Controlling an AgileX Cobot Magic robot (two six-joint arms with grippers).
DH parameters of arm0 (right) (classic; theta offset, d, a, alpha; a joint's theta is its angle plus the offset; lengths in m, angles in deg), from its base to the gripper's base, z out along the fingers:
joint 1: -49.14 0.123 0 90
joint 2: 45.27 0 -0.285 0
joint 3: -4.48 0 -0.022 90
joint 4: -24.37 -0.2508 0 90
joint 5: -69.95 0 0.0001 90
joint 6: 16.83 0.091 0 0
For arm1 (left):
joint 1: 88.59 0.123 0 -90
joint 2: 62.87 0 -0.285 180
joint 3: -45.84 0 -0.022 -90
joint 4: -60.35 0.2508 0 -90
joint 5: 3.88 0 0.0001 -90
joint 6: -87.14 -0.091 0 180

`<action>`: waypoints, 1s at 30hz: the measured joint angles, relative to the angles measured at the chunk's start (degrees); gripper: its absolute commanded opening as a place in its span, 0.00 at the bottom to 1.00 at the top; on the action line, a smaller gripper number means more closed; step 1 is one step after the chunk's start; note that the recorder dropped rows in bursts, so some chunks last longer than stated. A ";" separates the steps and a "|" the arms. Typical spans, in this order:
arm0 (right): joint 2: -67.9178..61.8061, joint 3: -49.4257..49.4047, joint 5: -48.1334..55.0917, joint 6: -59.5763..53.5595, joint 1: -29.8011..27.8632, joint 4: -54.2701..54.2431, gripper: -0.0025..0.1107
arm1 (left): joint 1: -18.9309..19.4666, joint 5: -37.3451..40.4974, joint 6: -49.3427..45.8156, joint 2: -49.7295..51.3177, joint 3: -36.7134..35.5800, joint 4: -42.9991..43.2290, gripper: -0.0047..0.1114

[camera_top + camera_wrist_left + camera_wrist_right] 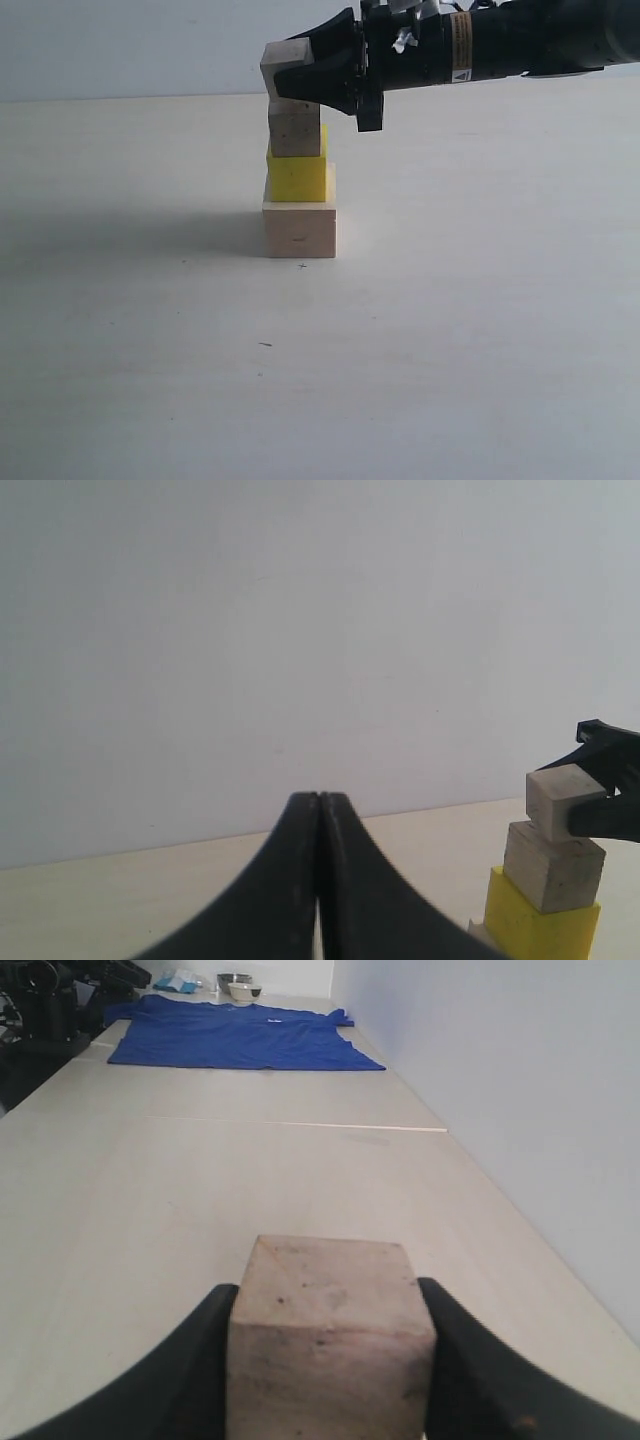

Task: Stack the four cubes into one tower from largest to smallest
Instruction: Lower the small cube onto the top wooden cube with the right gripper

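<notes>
On the table stands a column: a large pale wood cube [300, 230] at the base, a yellow cube [297, 177] on it, and a knotty pale wood cube [295, 130] above that. My right gripper [290, 72] reaches in from the right, shut on the smallest pale cube [279, 60] at the column's top, set slightly to the left. Whether it touches the knotty cube I cannot tell. In the right wrist view this cube [330, 1345] fills the gap between the fingers [190, 1370]. My left gripper [319, 800] is shut and empty, off to the side of the column [553, 865].
A blue cloth [240, 1035] lies far down the table, with a bowl [240, 988] behind it. A pale wall [520, 1110] runs along the table's edge. Dark equipment [40, 1010] stands at the far corner.
</notes>
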 measured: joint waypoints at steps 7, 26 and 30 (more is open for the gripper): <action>0.00 0.00 0.24 0.00 0.00 0.00 0.47 | 0.00 0.00 0.00 0.00 0.00 0.00 0.04; 0.00 0.00 1.88 0.39 0.00 0.23 0.56 | 0.00 -0.10 0.00 0.00 0.00 0.20 0.04; 0.00 0.00 0.68 1.58 0.00 0.23 0.56 | 0.00 -0.10 0.00 0.00 0.00 0.20 0.04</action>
